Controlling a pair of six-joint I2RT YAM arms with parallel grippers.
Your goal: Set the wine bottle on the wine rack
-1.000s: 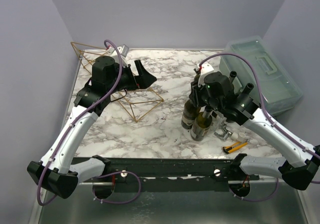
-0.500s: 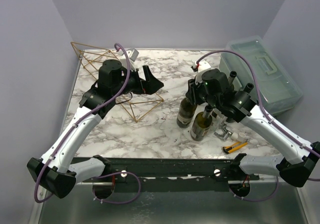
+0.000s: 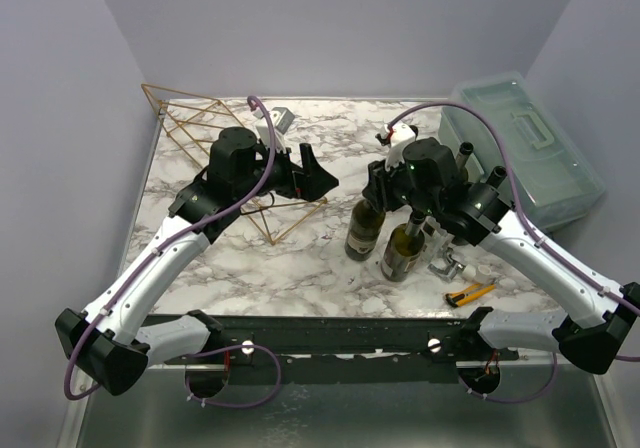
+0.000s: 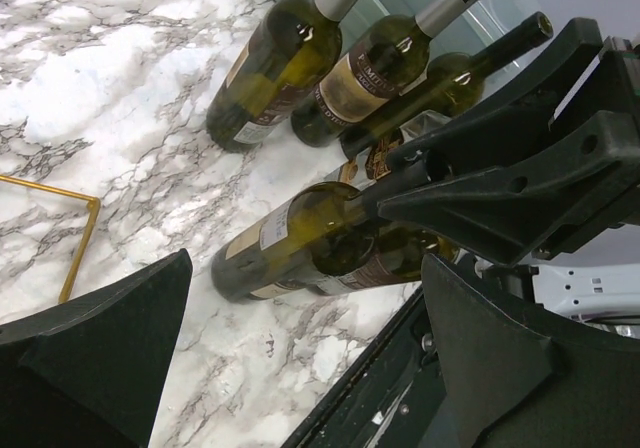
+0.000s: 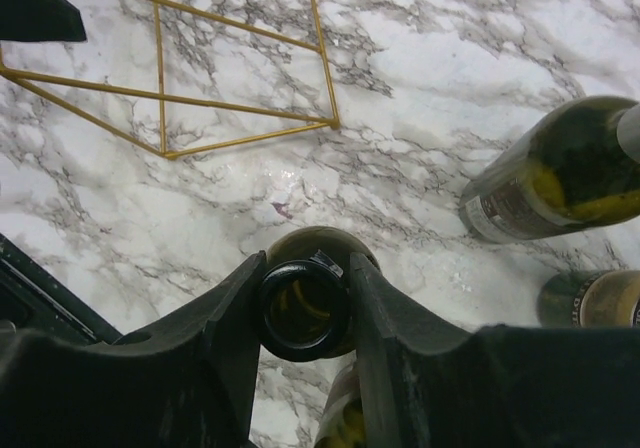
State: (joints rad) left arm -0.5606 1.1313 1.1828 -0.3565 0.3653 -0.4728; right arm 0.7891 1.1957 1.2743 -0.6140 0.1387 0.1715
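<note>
Overhead, white marbled surface [image 3: 300, 258] between plain lavender walls [image 3: 330, 28], left gripper [image 4: 305, 263] jaws wide, right gripper [image 5: 305, 268] jaws gripping wine bottle [image 5: 303, 318] neck.

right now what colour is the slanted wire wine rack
Gold; the thin metal wire rack shows best in the right wrist view.

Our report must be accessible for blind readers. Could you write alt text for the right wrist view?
The right gripper is closed on the neck of a dark green glass wine bottle, seen from above its open mouth. Beyond it, on the white marble table, is part of a gold wire rack; another green bottle is at right.
</note>
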